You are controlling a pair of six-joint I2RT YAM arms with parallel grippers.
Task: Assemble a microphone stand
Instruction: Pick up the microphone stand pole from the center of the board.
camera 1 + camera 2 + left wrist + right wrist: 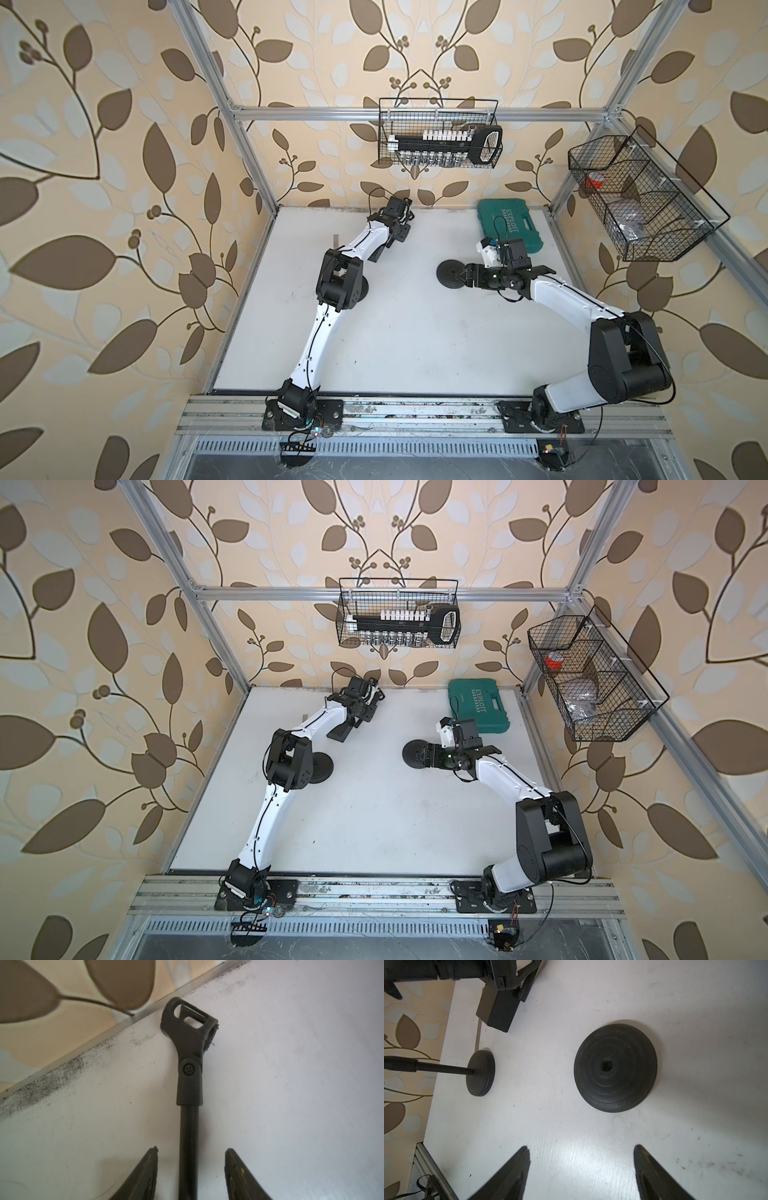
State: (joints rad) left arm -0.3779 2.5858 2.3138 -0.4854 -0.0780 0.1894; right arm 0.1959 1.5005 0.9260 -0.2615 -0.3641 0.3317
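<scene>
The white table [415, 332] carries everything for this step. Beside the right wrist, on the wall side and behind the fingertips, lies a teal tool case [509, 224], which seems to play no part. Straight ahead of the right gripper [581, 1147], just beyond its tips, the loose round base [623, 1086] sits flat on the table with its stepped side up. That gripper's jaws stand wide apart and hold nothing. Farther ahead of that hand a second base [480, 1073] has a rod [444, 1068] standing in its centre and looks already assembled.

The left gripper [191, 1148] is at the far edge of the table, close to the wall [62, 1032]. The pole [188, 1126] runs out from between its fingers [145, 1174] and away from the hand. Bare table shows on either side of the shaft, so the jaws are parted and straddle it rather than pinch it. I cannot tell whether the pole rests on the table or hangs just above it. At the end farthest from the hand is the microphone clip [187, 1022].

The step in hand appears to be taking up the pole. It is best to centre the shaft between the pads, close on the plain tube well clear of the swivel joint [189, 1069], and lift it level. The right hand should steady the loose base by its rim, leaving the small central hole [606, 1066] uncovered for the pole's lower end.
</scene>
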